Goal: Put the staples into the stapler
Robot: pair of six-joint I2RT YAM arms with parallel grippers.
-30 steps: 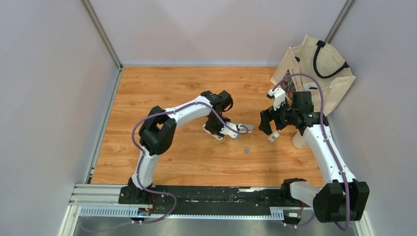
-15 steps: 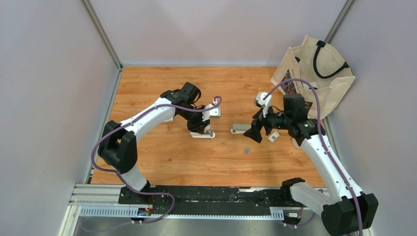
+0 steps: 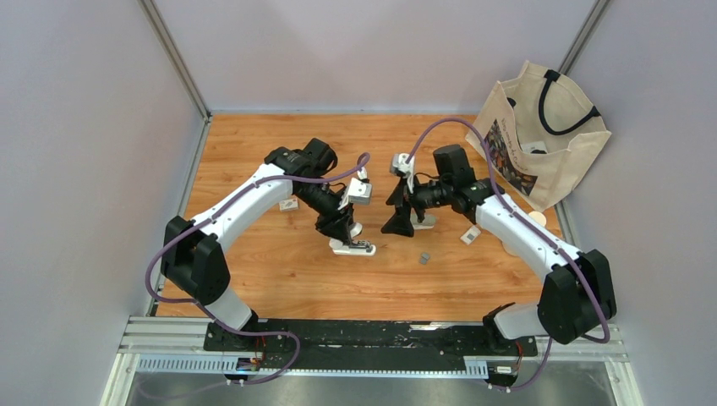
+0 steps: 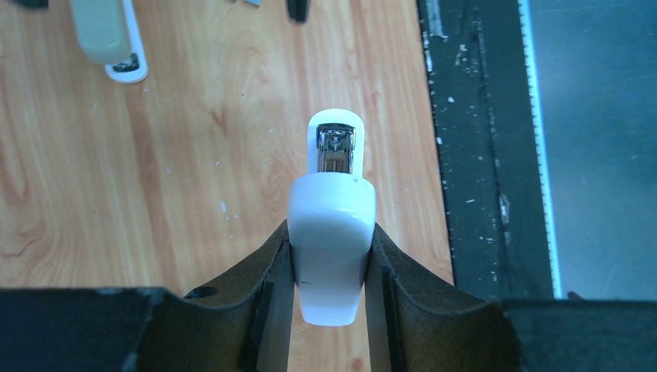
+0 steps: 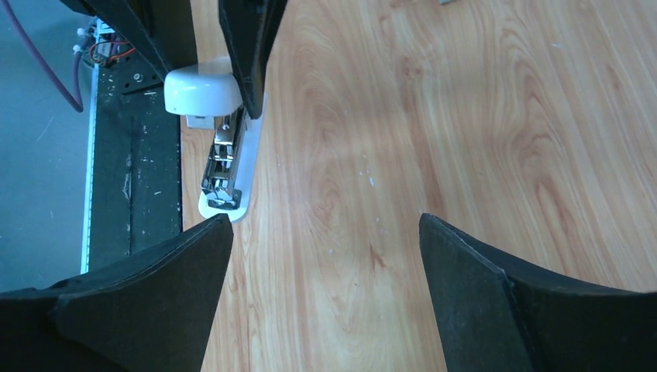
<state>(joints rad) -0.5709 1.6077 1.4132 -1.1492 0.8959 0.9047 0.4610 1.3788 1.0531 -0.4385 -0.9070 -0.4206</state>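
Observation:
My left gripper (image 3: pixel 342 227) (image 4: pixel 331 230) is shut on the white top cover (image 4: pixel 331 232) of a white stapler (image 3: pixel 355 247) (image 5: pixel 225 159). The stapler hangs open, its metal magazine (image 4: pixel 335 149) bare above the base, whose front end is well above the table. The staples (image 3: pixel 424 257), a tiny dark-grey strip, lie on the wood to the right of it. My right gripper (image 3: pixel 397 222) (image 5: pixel 325 222) stands open just right of the stapler, with only bare wood between its fingers (image 5: pixel 155 287).
A second, beige stapler (image 3: pixel 425 222) (image 4: pixel 104 35) lies behind my right gripper. A small white box (image 3: pixel 470 235) sits further right, and a small white piece (image 3: pixel 289 204) under the left arm. A canvas bag (image 3: pixel 541 127) leans in the far right corner.
The left gripper has carried the white stapler leftward and slightly nearer. The right arm has swung left from the bag side to the middle, beside the stapler.

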